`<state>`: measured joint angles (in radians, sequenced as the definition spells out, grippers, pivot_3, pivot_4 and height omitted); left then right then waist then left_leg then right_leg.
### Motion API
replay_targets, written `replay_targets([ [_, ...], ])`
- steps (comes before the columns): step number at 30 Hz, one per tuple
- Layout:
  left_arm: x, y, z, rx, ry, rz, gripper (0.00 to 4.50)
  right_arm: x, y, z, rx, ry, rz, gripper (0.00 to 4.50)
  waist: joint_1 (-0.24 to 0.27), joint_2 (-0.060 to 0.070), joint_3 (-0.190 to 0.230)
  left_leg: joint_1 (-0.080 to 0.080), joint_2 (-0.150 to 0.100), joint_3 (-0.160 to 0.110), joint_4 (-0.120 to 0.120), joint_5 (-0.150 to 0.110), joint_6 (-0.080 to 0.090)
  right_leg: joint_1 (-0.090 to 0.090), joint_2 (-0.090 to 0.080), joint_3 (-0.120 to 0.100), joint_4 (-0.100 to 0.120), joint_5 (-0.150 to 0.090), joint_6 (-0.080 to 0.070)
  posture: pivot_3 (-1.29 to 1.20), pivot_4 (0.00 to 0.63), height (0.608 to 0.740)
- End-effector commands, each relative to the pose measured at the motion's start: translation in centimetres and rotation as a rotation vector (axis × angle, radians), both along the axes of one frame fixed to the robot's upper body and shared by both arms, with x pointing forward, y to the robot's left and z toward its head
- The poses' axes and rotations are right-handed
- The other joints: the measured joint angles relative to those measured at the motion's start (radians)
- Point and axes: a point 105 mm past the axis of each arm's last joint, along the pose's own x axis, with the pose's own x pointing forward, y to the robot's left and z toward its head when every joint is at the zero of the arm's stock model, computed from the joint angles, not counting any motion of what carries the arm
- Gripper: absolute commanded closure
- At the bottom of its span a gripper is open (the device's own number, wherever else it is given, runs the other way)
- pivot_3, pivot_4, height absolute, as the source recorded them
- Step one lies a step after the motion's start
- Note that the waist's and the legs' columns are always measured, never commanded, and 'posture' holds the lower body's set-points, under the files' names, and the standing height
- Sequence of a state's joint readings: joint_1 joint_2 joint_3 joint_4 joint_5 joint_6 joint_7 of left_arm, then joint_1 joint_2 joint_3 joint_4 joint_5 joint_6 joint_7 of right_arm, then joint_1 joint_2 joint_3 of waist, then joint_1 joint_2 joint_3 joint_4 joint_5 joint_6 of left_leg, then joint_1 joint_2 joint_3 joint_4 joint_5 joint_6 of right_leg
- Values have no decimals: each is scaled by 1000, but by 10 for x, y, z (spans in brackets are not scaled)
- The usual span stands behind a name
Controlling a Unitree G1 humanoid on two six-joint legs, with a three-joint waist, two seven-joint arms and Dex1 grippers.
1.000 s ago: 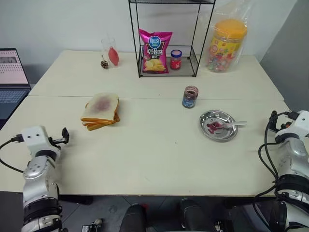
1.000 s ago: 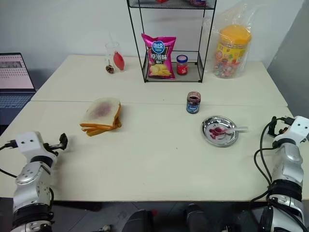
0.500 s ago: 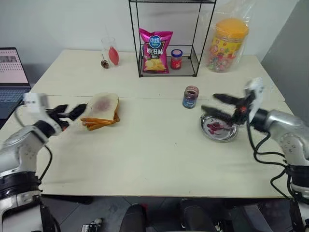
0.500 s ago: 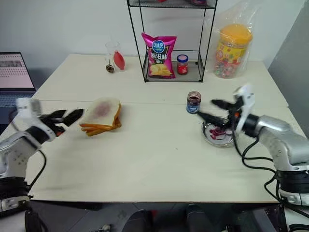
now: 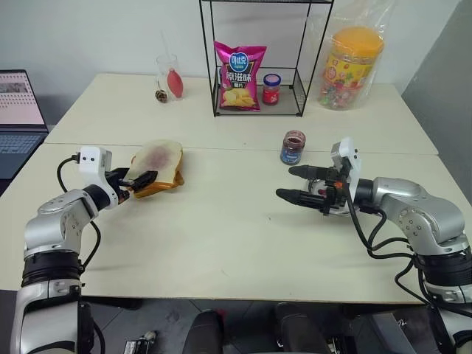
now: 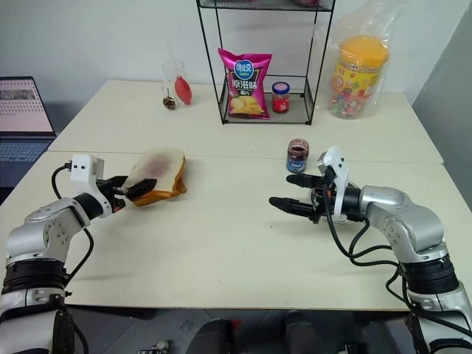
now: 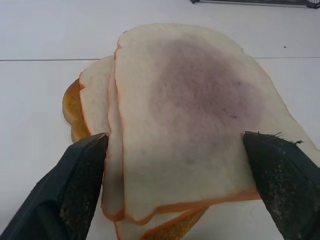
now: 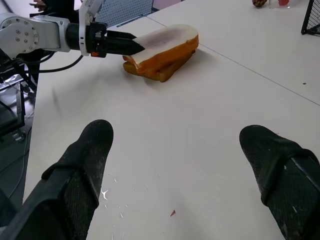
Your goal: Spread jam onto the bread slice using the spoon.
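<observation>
Left gripper [image 5: 140, 179] is right at the near edge of the bread stack [image 5: 157, 169], fingers spread apart on either side of the top slice [image 7: 192, 115]. From the wrist view the two pads [image 7: 82, 172] sit at the slice's two edges, but I can't really tell if they're touching it or just beside it. That top slice has a big purple jam stain across the middle, and there are a few more slices under it, crusts showing.

Right gripper [image 6: 287, 193] hovers over the table [image 5: 236, 236] in front of the metal dish [image 5: 341, 210], fingers wide apart and holding nothing, pointing across toward the bread. The dish is mostly hidden behind the hand, so the spoon isn't something I can make out.

Jam jar [image 5: 292, 147] with the blue label stands open just behind the right gripper, near the table's middle seam. Farther back there's a wire rack [image 5: 258, 59] with a chips bag [image 5: 237, 66] and a blue-lidded red jar [image 5: 271, 89].
</observation>
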<state>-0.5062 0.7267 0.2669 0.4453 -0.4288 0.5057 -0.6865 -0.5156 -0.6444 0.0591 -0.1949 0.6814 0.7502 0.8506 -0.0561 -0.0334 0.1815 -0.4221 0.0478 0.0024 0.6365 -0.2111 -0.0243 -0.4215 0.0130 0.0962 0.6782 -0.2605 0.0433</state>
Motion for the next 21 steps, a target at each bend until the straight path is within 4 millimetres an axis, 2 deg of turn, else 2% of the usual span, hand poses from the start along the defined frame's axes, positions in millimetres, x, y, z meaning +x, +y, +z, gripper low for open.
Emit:
replay_targets([
  [1, 3, 1, 10, 23, -33, -4, 990, -6, 5, 13, 16, -51, 35, 0, 0, 0, 0, 0, 0, 0, 0, 0, 0, 0, 0, 0, 0, 0, 0, 0, 150, 740],
  [9, 6, 0, 9, 40, -25, -13, 2388, -4, 4, 16, 32, -57, 16, 0, 0, 0, 0, 0, 0, 0, 1, 0, 0, 0, 0, 0, 0, 0, 0, 0, 150, 740],
  [17, 8, 1, 8, 53, -23, -6, 4023, 0, -1, 21, 40, -62, -10, 0, 2, 0, 0, 0, 0, 0, 1, 0, 0, 0, 0, 0, 0, 0, 0, 0, 150, 740],
  [20, 10, -1, 13, 68, -44, -9, 4486, 1, -3, 22, 43, -63, -18, 0, 2, 0, 0, 0, 0, 0, 1, 0, 0, 0, 0, 0, 0, 0, 0, 0, 150, 740],
  [21, 11, -1, 16, 77, -56, -8, 4486, 1, -3, 22, 43, -63, -19, 0, 2, 0, 0, 0, 0, 0, 1, 0, 0, 0, 0, 0, 0, 0, 0, 0, 150, 740],
])
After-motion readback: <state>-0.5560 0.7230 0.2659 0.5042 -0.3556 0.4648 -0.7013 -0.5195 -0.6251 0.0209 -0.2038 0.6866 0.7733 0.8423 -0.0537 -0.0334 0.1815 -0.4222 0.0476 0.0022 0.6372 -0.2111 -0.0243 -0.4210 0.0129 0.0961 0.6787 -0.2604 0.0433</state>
